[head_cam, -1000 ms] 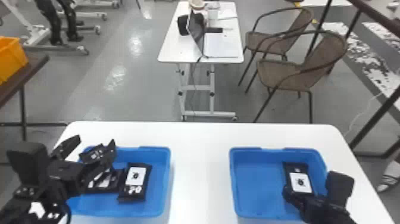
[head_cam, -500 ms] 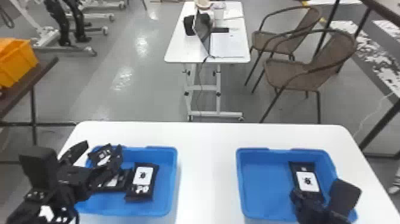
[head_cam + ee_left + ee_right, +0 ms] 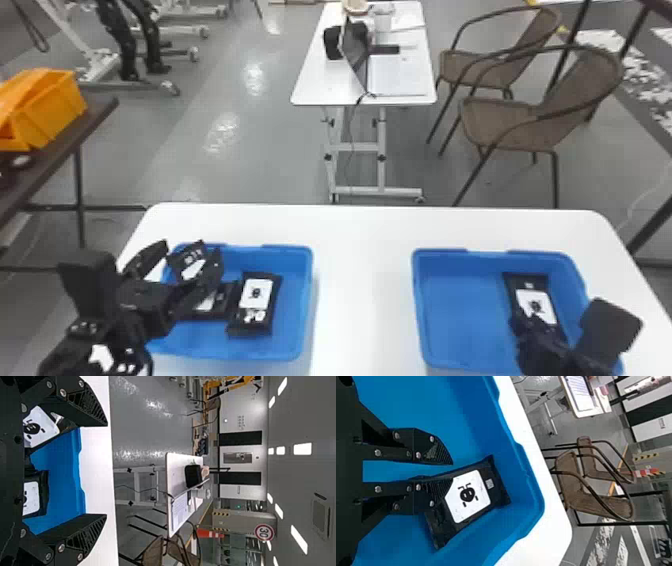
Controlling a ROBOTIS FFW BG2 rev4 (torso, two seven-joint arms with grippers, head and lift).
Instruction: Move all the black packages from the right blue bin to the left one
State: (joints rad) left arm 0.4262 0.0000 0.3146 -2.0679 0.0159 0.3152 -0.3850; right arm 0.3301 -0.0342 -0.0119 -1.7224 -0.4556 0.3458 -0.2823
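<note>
Over the left blue bin [image 3: 292, 300], my left gripper [image 3: 192, 248] stands open; in its wrist view the gripper [image 3: 106, 469] has wide-apart fingers. A black package [image 3: 256, 302] lies in that bin, another [image 3: 216, 306] beside it, and a tilted one [image 3: 187, 262] is at the back left, partly behind a finger. My right gripper [image 3: 519, 326] is inside the right blue bin [image 3: 460, 305], at the near end of a black package [image 3: 535, 300]. The right wrist view shows that gripper [image 3: 451, 471] open by a small gap, one finger overlapping the package [image 3: 468, 496].
Both bins stand on a white table [image 3: 362, 285] with a strip of tabletop between them. Beyond it are a small white table [image 3: 325, 85] with a laptop and two brown chairs [image 3: 520, 120]. An orange bin [image 3: 47, 110] sits on a dark table at the far left.
The whole scene has drifted to the right in the head view. My left gripper has shifted slightly rightward relative to the left bin. The right gripper stays by its package.
</note>
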